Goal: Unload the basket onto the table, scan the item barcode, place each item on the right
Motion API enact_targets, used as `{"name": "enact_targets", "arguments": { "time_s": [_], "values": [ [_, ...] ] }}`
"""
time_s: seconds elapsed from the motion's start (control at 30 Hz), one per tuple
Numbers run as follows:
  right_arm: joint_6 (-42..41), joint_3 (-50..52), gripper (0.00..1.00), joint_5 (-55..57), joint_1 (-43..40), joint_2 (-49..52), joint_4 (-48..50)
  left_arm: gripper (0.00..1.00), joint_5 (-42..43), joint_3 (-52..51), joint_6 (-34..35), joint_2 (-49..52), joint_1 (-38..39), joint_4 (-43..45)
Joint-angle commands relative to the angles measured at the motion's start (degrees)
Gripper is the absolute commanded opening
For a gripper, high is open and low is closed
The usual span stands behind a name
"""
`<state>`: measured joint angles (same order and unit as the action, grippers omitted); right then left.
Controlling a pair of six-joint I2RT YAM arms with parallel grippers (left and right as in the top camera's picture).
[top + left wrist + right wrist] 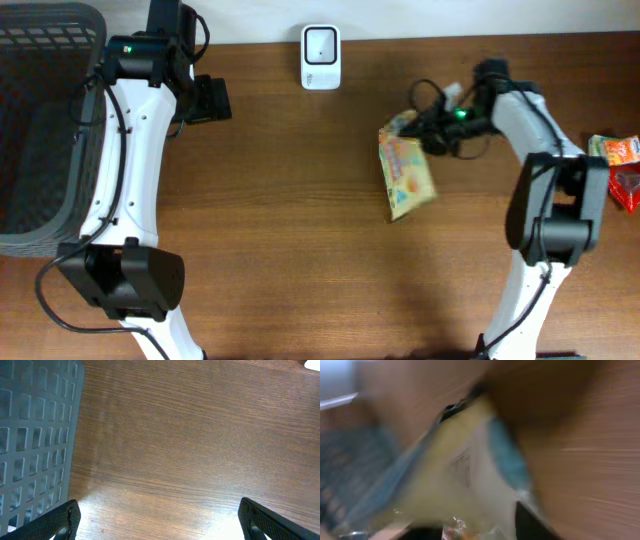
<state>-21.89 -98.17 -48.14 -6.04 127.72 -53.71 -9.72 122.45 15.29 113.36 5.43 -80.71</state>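
Desk stock, as you see it from above and from the wrists:

1. Desk (280, 210): brown wood grain, carrying every item listed here.

2. Snack packet (406, 172), the task's thing: yellow with colourful print. It sits right of the desk's middle, its long side running roughly front to back and a little tilted. Its far end meets the right pincer. In the right wrist view the snack packet (465, 480) fills most of the frame, pale yellow with a blue band and badly blurred.

3. Scanner (321, 57): a small white unit with a dark window, at the back edge near the centre. It is well apart from the snack packet.

4. Right pincer (422, 125): dark, at the far end of the snack packet, with cables and a green light beside it. You cannot tell whether its jaws are spread or pinching the packet. The overhead view is too small and the wrist view too smeared.

5. Left pincer (212, 98): over the back left of the desk, near the basket. In the left wrist view the left pincer (162, 522) is spread wide, one black fingertip in each bottom corner and only bare desk between them.

6. Basket (40, 130): grey plastic mesh at the left edge. Its wall (35, 435) fills the left of the left wrist view.

7. Red and orange packets (622, 165): at the right edge, well apart from the snack packet.
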Motion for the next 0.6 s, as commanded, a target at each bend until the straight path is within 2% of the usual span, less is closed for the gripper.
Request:
{"name": "enact_targets", "arguments": {
  "time_s": [0.0, 0.03, 0.1, 0.17, 0.2, 0.27, 0.33, 0.4, 0.5, 0.57],
  "values": [
    [3.32, -1.92, 0.55, 23.10, -6.01, -0.61, -6.32, 0.99, -0.44, 0.24, 0.55, -0.44, -0.24, 0.11],
    [5.66, -6.36, 0.62, 25.83, -7.87, -1.03, -11.56, 0.99, -0.44, 0.24, 0.55, -0.44, -0.20, 0.11],
    [8.50, -14.80, 0.66, 27.50, -9.03, -1.44, -19.98, 0.99, -0.44, 0.24, 0.55, -0.44, -0.20, 0.11],
    [14.10, -25.33, 0.64, 27.43, -7.98, -1.46, -30.86, 0.99, -0.44, 0.24, 0.55, -0.44, -0.20, 0.11],
    [18.73, -28.15, 0.59, 27.45, -6.19, -1.46, -35.85, 0.99, -0.44, 0.24, 0.55, -0.44, -0.20, 0.13],
    [23.65, -27.61, 0.59, 28.06, -2.40, -1.29, -39.80, 0.99, -0.44, 0.24, 0.55, -0.44, -0.20, 0.11],
    [24.00, -23.15, 0.59, 35.52, 3.06, -1.25, -37.64, 0.99, -0.44, 0.24, 0.55, -0.44, -0.20, 0.13],
    [23.98, -17.18, 0.64, 41.27, 7.69, -1.25, -33.29, 0.99, -0.44, 0.24, 0.55, -0.44, -0.20, 0.11],
    [17.79, -6.99, 0.65, 52.52, 12.87, -1.25, -22.47, 0.99, -0.44, 0.24, 0.55, -0.44, -0.24, 0.11],
    [17.73, -1.38, 0.65, 52.72, 13.60, -1.25, -15.08, 0.99, -0.44, 0.24, 0.55, -0.44, -0.24, 0.11]
  ]
}}
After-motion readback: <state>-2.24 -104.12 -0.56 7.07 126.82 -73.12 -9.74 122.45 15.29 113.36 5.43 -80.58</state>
